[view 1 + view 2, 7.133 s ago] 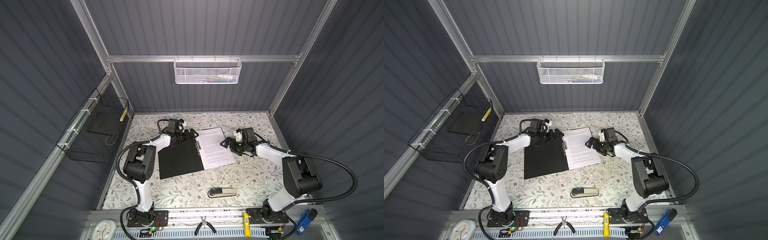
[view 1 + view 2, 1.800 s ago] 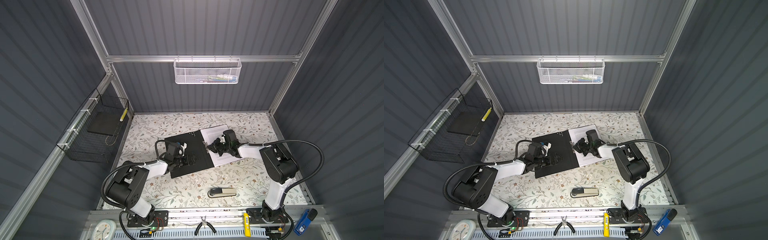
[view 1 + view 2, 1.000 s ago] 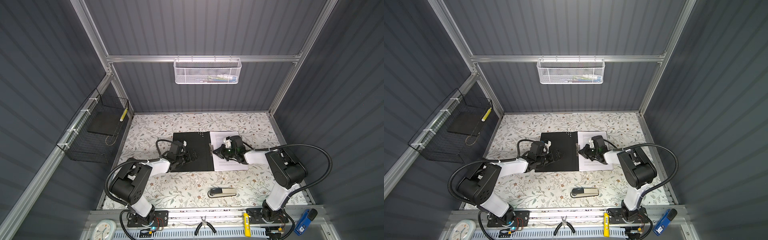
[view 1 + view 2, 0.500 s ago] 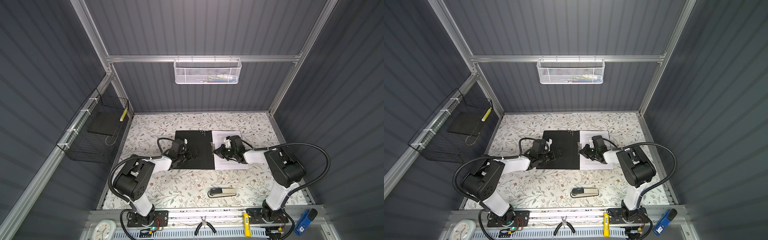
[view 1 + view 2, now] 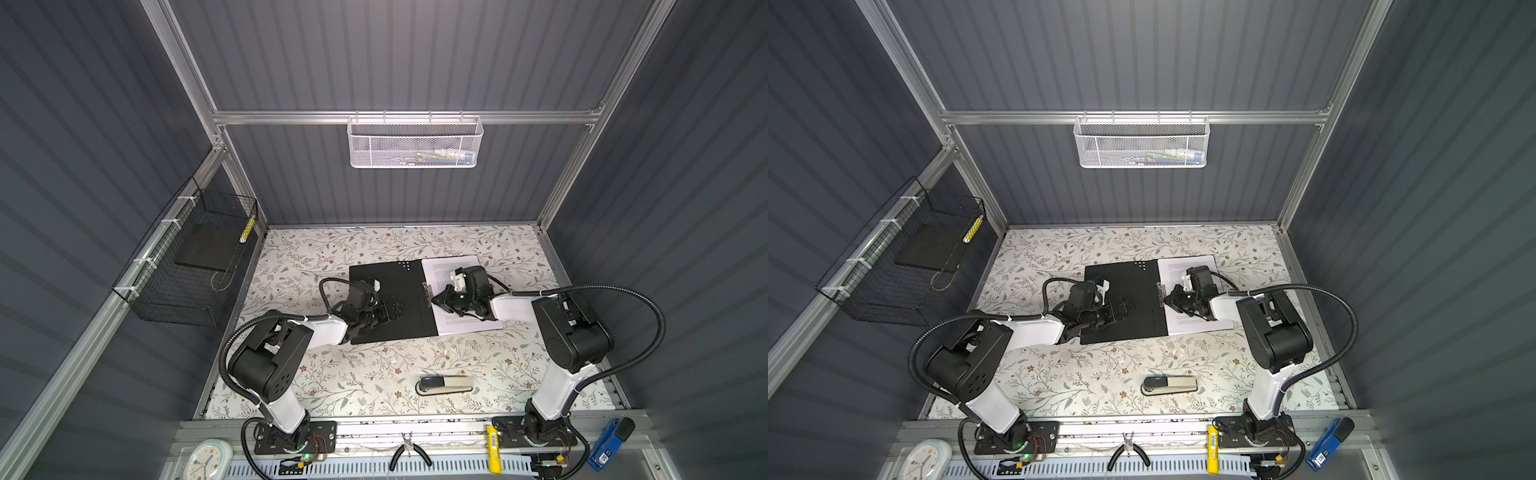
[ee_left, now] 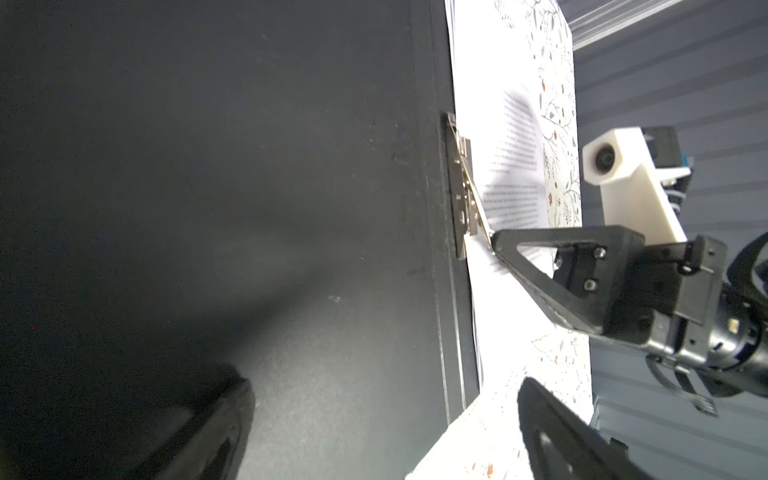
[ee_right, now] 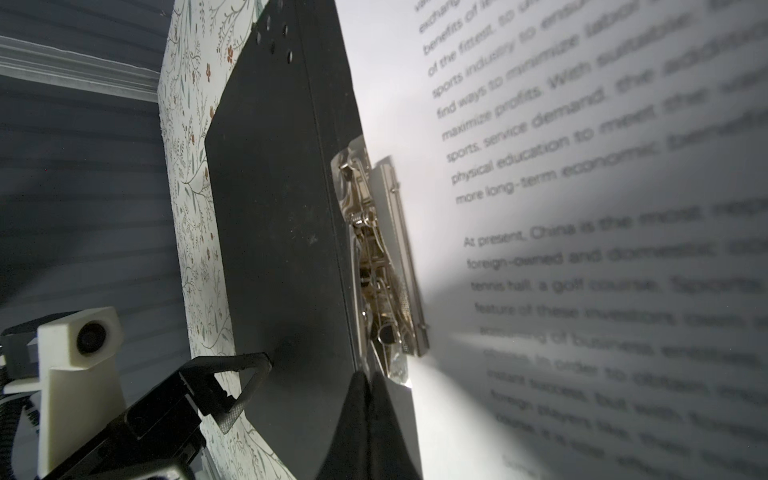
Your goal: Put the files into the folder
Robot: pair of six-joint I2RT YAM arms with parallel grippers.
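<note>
Two arms: I am running both over a floral-patterned tabletop, viewed from overhead and from each wrist.
Thin flat black book-like folder: lies open on the table's middle, its bare cover spread to the left.
White printed paper files: a stack lies on the folder's right half, its inner edge at the spine beside a silver metal spring clip. How many sheets, I cannot tell.
Left gripper: jaws spread wide, holding nothing. It sits low over the bare cover, and one fingertip appears to touch it.
Right gripper: jaws closed on the clip's thin metal lever. The fingertips pinch the raised free end of the clip's lever.
Step, by my judgement: working the lever so the clip clamps the files.
Risk, slipping: the pinching tips are narrow and the lever is smooth metal. If I pull off-axis, the tips could skate off and the lever spring back, jolting the stack.
Risk, dragging: a sideways push could slide the whole folder, since the left gripper only rests lightly and grips nothing.
Risk, skewed pages: if the sheets shift before the clip bites, some may be clamped crooked or missed. Whether every sheet sits under the clip is hidden from me.
Elsewhere: a grey-and-black stapler lies well apart, toward the front edge.
</note>
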